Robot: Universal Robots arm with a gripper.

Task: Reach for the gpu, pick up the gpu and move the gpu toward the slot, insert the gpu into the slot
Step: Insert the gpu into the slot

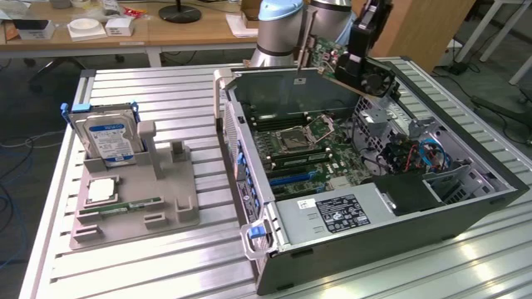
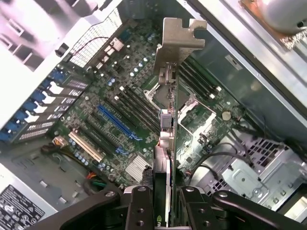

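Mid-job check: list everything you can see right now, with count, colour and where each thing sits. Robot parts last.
gpu: one, green with black fan, held over the case's far end
computer case: one, black and silver, open, exterior view's right
motherboard: one, green, inside the case
long blue slot: one, blue, on the motherboard
power supply: one, silver, case's near end
hard drive: one, silver with blue label, upright in the holder
holder: one, grey, exterior view's left
memory stick: one, green, lying in the holder
table: one, silver slats, under everything
arm: one, silver and pale blue, behind the case
pincer: one, black, shut on the gpu
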